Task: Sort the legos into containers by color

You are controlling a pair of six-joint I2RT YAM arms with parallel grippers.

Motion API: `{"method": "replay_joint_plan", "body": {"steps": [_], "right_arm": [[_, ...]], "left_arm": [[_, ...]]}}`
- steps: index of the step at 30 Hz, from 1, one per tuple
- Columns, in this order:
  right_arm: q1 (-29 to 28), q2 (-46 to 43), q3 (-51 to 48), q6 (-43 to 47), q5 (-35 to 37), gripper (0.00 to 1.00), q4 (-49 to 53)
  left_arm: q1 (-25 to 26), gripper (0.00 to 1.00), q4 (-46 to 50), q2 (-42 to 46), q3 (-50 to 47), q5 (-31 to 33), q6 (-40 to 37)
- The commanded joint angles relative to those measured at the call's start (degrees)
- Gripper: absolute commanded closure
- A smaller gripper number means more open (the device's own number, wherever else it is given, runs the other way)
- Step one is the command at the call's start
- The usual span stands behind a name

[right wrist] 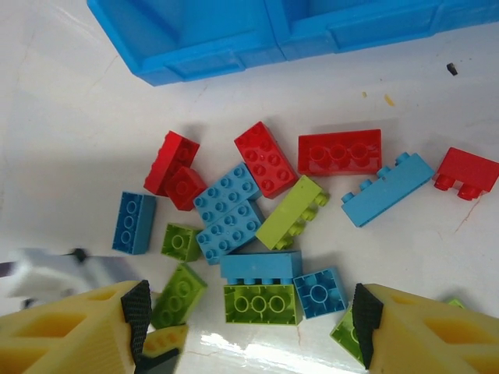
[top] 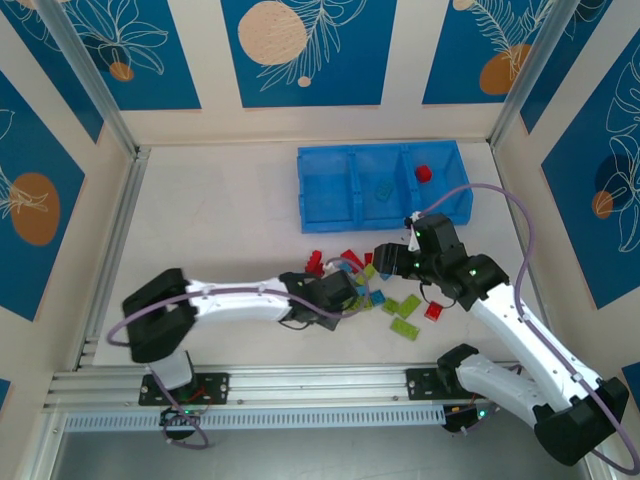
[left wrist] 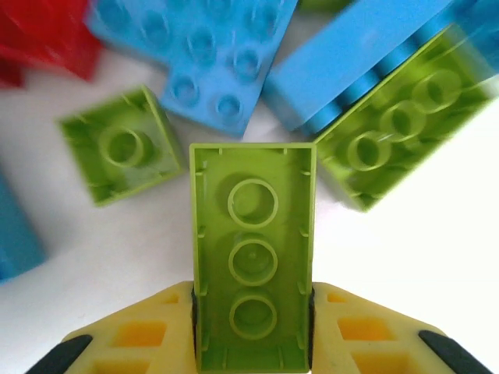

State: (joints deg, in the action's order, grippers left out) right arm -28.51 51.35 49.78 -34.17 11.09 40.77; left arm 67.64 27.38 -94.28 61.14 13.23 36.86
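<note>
Left claw clamps only the near end of a lime brick; lifting could swing it loose. Right claw hangs open, empty.

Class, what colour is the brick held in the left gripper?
The brick is lime green; left wrist view.

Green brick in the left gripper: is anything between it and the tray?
Nothing tall. Loose bricks lie flat on the table along the way; the right gripper hovers right of the line to the empty left compartment of the tray.
</note>
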Motion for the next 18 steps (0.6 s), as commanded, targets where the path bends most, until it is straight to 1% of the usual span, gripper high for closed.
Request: {"method": "replay_joint_plan", "body": {"steps": [1, 3, 6, 8, 10, 12, 14, 16, 18], "right_arm": [[-0.4, -2.7, 0.9, -1.6, 0.5, 0.29, 0.2], [-0.3, -3.9, 0.6, -2.3, 1.4, 0.29, -0.2], [-0.3, -5.4, -0.2, -3.6, 2.0, 0.28, -0.9], [-0.3, -6.2, -0.9, -4.5, 1.6, 0.28, -1.4], [-0.3, -6.7, -0.8, -4.5, 1.2, 0.28, -1.0], [-0.4, -7.0, -0.3, -4.5, 1.1, 0.28, -0.1], [-0.4, -7.1, 0.4, -4.5, 0.7, 0.28, 0.9], [-0.5, -7.3, 1.1, -4.5, 0.2, 0.28, 1.8], [-0.6, -7.5, 1.7, -4.5, -0.1, 0.28, 2.4]], "left_arm": [[-0.9, 0.73, 2.0, 9.6, 2.3, 6.0, -3.9], [-3.9, 0.73, 0.9, 11.1, 4.1, 7.8, -6.1], [-11.2, 0.73, -3.1, 8.3, 8.2, 7.2, -9.1], [-16.5, 0.73, -4.8, 2.7, 13.8, 5.2, -9.8], [-20.3, 0.74, -5.5, -3.8, 20.3, 4.4, -10.7], [-23.4, 0.74, -4.0, -11.2, 28.4, 3.7, -11.3], [-25.9, 0.75, -0.4, -19.0, 38.1, 3.2, -11.7], [-27.1, 0.77, 1.9, -25.2, 45.7, 3.2, -12.4], [-28.2, 0.78, 4.2, -30.4, 52.4, 1.8, -12.4]]}}
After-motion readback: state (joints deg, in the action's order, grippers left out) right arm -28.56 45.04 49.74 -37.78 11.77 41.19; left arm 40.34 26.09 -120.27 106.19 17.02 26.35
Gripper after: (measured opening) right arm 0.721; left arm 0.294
